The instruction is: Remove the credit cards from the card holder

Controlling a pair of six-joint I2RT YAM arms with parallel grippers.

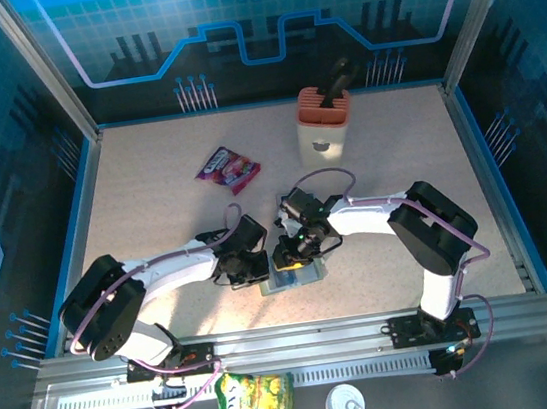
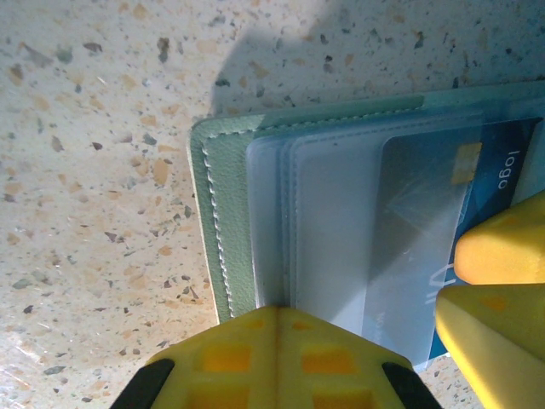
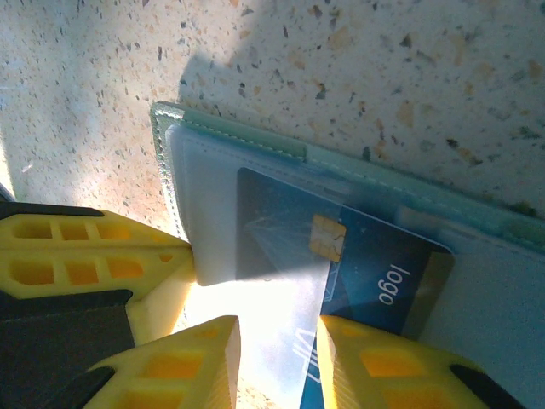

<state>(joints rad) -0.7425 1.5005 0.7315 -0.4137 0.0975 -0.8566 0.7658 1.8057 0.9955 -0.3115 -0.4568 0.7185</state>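
A: How will the card [image 3: 383, 264] handle?
B: Likely stiff, light, slick. Take its bare edge.
A: Looks?
B: Blue, gold chip, in the green holder [image 1: 298, 278] lying open on the table [image 1: 149, 180].
A: Claws?
B: Left gripper [image 2: 277, 349] closed, pinning the holder; right gripper [image 3: 277, 362] slightly apart over the card.

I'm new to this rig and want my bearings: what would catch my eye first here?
The open card holder near the front of the table draws the eye, a blue credit card showing in its clear pocket. The left pincer is shut at the holder's edge; the right pincer sits at the card's end, jaws slightly apart. Farther back are a beige knife block and a snack packet.
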